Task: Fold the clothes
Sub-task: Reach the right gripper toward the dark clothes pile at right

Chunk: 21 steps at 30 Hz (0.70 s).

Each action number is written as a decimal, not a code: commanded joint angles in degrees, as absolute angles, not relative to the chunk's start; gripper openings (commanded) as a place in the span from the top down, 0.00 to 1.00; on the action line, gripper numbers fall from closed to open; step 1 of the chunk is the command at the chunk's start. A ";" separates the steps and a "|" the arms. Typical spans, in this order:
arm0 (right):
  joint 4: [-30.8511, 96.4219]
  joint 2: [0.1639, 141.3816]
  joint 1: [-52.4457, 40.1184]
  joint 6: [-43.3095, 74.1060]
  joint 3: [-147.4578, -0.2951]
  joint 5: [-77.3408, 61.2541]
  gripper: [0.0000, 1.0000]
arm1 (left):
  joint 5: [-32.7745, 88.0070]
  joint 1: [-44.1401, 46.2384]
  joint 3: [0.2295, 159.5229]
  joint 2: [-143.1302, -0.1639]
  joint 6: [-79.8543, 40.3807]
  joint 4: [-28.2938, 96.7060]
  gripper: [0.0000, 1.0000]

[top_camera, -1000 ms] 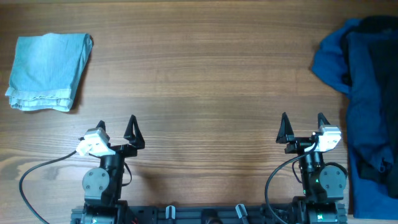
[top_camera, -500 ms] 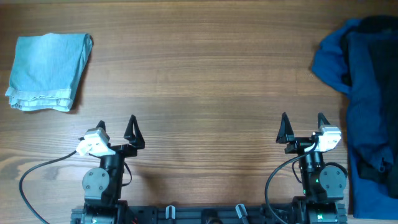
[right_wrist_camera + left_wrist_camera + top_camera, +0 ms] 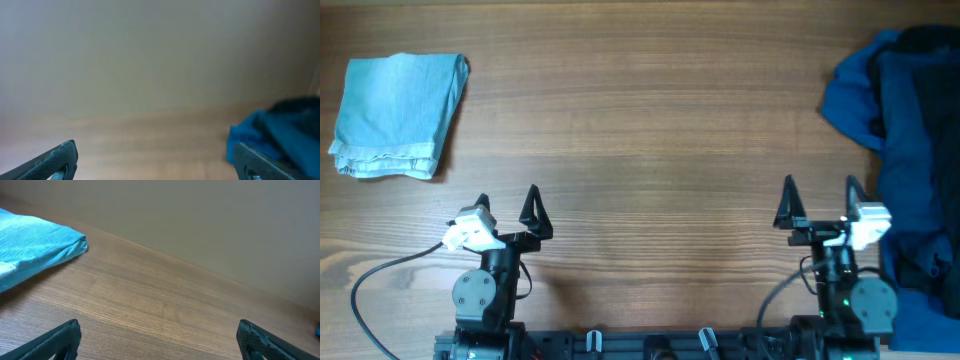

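Observation:
No spread-out black shorts show. A dark, near-black fabric (image 3: 928, 120) lies in the deep blue heap at the table's right edge; I cannot tell its shape or whether it is the shorts. My left gripper (image 3: 507, 200) is open and empty at the front left, with only bare wood between its fingers in the left wrist view (image 3: 160, 340). My right gripper (image 3: 820, 195) is open and empty at the front right, its right finger close beside the heap. The right wrist view (image 3: 160, 160) is blurred.
A pale blue folded cloth (image 3: 395, 115) lies at the far left and also shows in the left wrist view (image 3: 35, 247). The deep blue rumpled heap (image 3: 855, 100) fills the right edge and shows in the right wrist view (image 3: 260, 137). The wooden table (image 3: 640, 130) lies between them.
My right gripper has shifted to the right, closer to the blue heap. The left arm and both cloths have not moved.

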<state>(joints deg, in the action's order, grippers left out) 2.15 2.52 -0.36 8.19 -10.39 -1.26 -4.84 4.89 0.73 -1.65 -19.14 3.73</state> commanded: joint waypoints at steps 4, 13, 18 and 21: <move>8.29 21.56 -0.78 11.11 -30.55 -2.17 0.00 | -4.58 5.26 0.34 -1.30 -18.00 3.70 0.00; 41.60 77.91 5.26 -0.54 -92.75 -6.02 0.00 | -4.58 5.26 0.34 -1.30 -18.00 3.70 0.00; 55.59 101.01 19.92 -11.51 -118.43 -8.88 0.00 | -4.58 5.26 0.34 -1.30 -18.00 3.70 0.00; 52.18 105.93 28.34 -13.76 -118.65 -8.82 0.00 | -4.58 5.26 0.34 -1.30 -17.98 3.70 0.00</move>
<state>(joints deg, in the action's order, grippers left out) 53.39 103.50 24.08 -10.07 -117.03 -7.73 -4.64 4.89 0.62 -1.61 -19.11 3.81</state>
